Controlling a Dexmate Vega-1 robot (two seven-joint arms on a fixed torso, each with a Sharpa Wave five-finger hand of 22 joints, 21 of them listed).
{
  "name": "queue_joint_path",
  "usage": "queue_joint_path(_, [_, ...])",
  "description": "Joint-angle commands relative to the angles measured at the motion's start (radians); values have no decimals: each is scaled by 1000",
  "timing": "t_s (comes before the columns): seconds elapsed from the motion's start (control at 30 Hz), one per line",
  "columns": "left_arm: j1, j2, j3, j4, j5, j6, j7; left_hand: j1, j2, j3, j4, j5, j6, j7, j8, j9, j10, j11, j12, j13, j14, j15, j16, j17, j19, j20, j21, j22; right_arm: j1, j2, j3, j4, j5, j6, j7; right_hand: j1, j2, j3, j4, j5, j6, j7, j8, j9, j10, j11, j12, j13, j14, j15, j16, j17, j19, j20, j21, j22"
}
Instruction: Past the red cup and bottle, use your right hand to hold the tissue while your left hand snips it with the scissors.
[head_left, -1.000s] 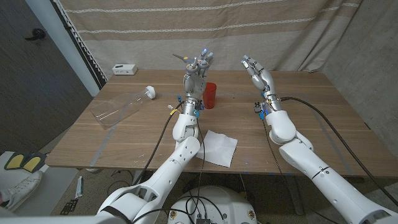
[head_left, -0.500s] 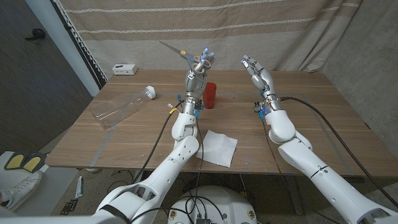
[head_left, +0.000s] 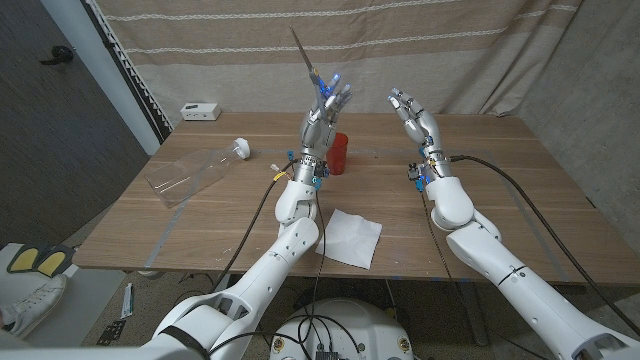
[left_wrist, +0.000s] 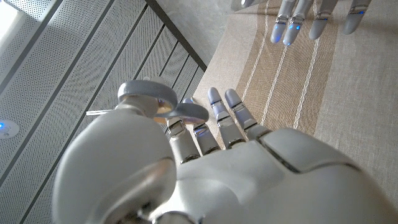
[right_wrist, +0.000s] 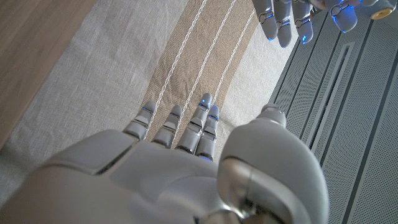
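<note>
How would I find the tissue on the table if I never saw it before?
Start at the wooden table and find the red cup near the middle. Come toward the table's near edge, between the two robot arms. The tissue is the flat white square lying there; the clear bottle lies far off to its left.

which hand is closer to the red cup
Left. The left hand, holding the scissors, is raised just above the red cup. The right hand is raised off to the cup's right, open.
</note>
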Motion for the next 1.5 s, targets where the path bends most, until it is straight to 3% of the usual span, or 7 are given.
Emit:
queue_joint_path(0.03, [1,-1,10,12,60,-56,56,-44,17,78,-16,6,28,-4,29,5,329,-58,44,-6,120,-185,28,-5,32,-79,5,-2,-5,3,6,3,-16,12,-18,3,5,1,-5,8,8,0,-2,0,8,3,-3,0,-1,-139,6,0,7,1,0,1])
queue_joint_path(0.13, [2,3,14,8,67,-55,72,-35,5,94,-44,7,49,-1,45,8,398,-59,64,3,154,-186,21,-8,38,-83,3,-1,-4,4,7,4,-13,14,-16,4,5,1,-5,8,9,-1,-2,0,9,3,-3,0,-2,-138,6,0,7,1,0,1])
queue_joint_path(0.23, [7,2,16,2,69,-58,88,-38,-3,101,-50,8,54,-2,49,8,446,-57,90,17,174,-187,9,-10,39,-83,3,0,-2,2,6,7,-12,16,-11,4,6,1,-6,8,9,0,-2,0,9,3,-3,0,-2,-137,6,0,7,1,0,1])
queue_joint_path(0.67, [33,27,29,-56,69,-7,151,-20,-2,101,-62,15,61,1,44,8,459,-56,126,54,303,-191,33,22,58,-86,10,3,-11,3,13,3,-10,21,-16,6,6,2,-7,9,8,1,-3,0,11,2,-3,0,-2,-137,6,-2,11,1,1,1])
queue_joint_path(0.9, [59,69,27,-105,99,15,212,18,-73,79,-82,16,157,8,82,10,527,-53,178,86,376,-191,37,61,69,-92,18,7,-15,7,18,8,-16,29,-26,6,6,2,-8,9,9,2,-3,0,11,2,-4,0,0,-136,7,-2,13,0,2,1])
queue_joint_path(1.1, [84,87,26,-140,122,18,270,54,-129,70,-76,30,205,14,98,5,570,-50,189,80,453,-191,58,91,95,-121,30,10,-11,9,16,13,-17,34,-22,6,6,3,-8,9,9,1,-4,0,11,2,-4,0,-1,-135,7,-2,15,0,3,1])
queue_joint_path(1.5, [120,132,26,-224,165,41,367,62,-150,76,-61,40,211,18,94,4,587,-51,199,85,504,-190,53,98,106,-139,42,18,-12,8,17,3,-19,28,-21,6,7,3,-8,9,8,2,-5,0,12,2,-5,0,0,-135,7,-3,18,0,3,1])
